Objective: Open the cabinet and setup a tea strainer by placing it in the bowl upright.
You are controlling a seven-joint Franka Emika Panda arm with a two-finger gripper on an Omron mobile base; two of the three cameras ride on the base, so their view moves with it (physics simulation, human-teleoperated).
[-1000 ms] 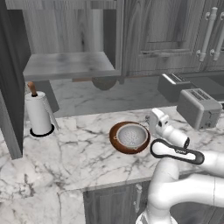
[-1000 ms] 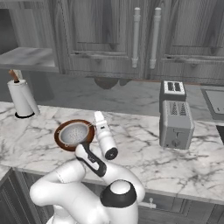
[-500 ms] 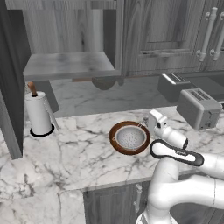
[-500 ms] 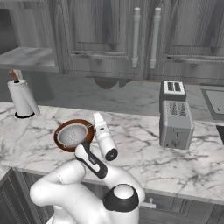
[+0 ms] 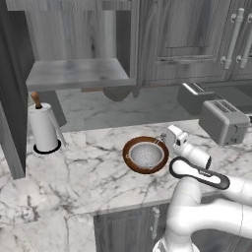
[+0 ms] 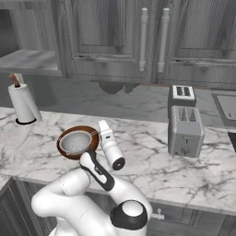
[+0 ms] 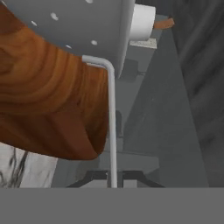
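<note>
The reddish-brown bowl (image 5: 130,158) (image 6: 66,152) (image 7: 48,109) stands on the marble counter, and the tea strainer (image 5: 146,153) (image 6: 77,142) (image 7: 83,26) sits upright inside it, mesh cup down. The strainer's thin handle runs over the bowl's right rim. My gripper (image 5: 165,140) (image 6: 99,131) (image 7: 114,181) is at that rim, low over the counter, shut on the handle, which in the hand view passes straight down between my fingertips (image 7: 93,177). The cabinet (image 5: 74,74) (image 6: 27,60) above the counter is open, its grey shelf bare and its door (image 5: 11,98) swung out to the left.
A white paper-towel roll (image 5: 43,129) (image 6: 22,103) (image 7: 142,21) stands left of the bowl. One grey toaster sits to the right. Narrow doors with two silver handles (image 6: 144,39) hang above. My own arm fills the counter's front edge.
</note>
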